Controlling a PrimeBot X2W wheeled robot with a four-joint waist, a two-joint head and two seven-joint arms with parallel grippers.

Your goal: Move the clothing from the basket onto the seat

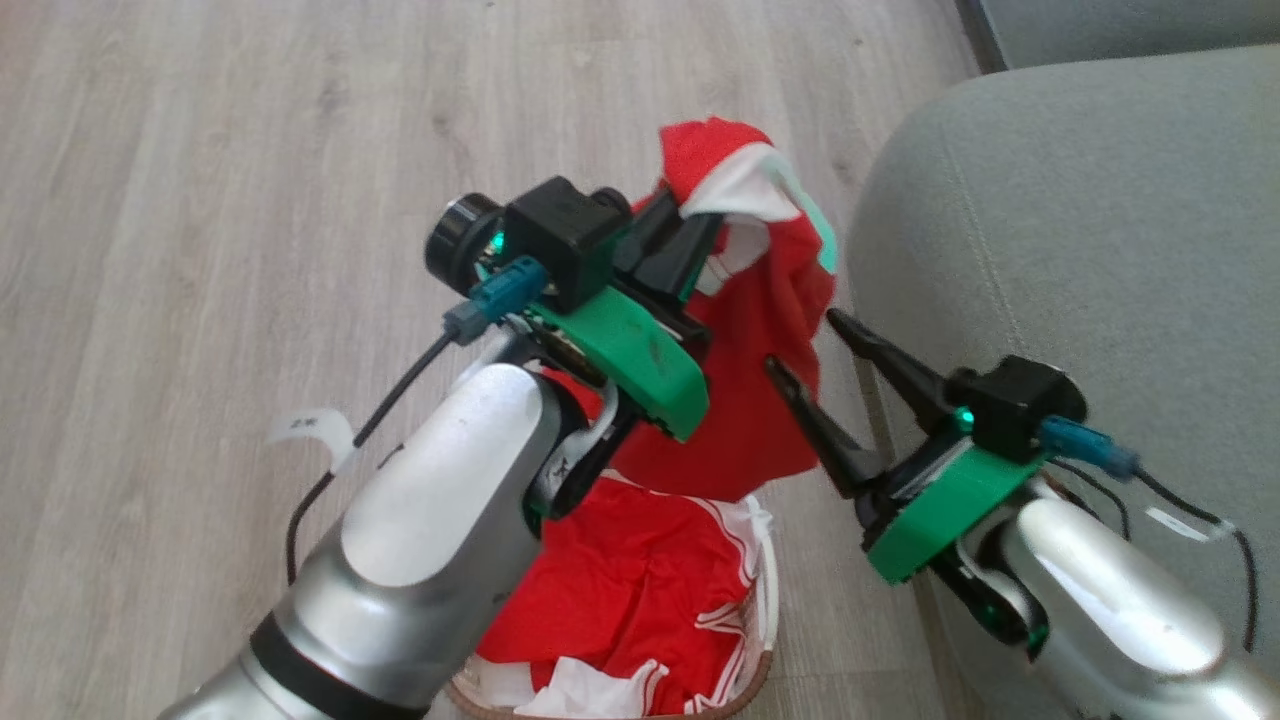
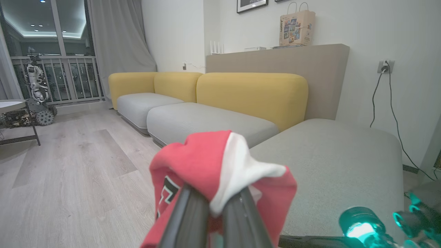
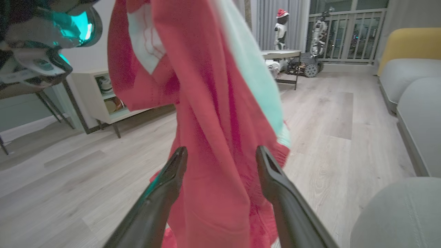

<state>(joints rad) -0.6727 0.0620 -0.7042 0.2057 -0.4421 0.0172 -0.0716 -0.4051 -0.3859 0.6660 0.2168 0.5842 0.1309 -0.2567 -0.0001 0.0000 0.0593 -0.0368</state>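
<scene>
My left gripper (image 1: 690, 225) is shut on a red and white garment (image 1: 755, 330), which hangs from it above the basket (image 1: 755, 675). In the left wrist view the pinched fold of the garment (image 2: 220, 162) bulges over the dark fingers (image 2: 187, 220). More red clothing (image 1: 620, 590) lies in the basket. My right gripper (image 1: 800, 345) is open beside the hanging cloth, close to the grey seat (image 1: 1080, 250). In the right wrist view the garment (image 3: 210, 103) hangs just beyond the spread fingertips of the right gripper (image 3: 220, 155).
The wooden floor (image 1: 220, 200) stretches to the left and beyond the basket. A grey and yellow sofa (image 2: 213, 100) runs along the wall. A low shelf unit (image 3: 100, 100) and a table with small robots (image 3: 293, 58) stand farther off.
</scene>
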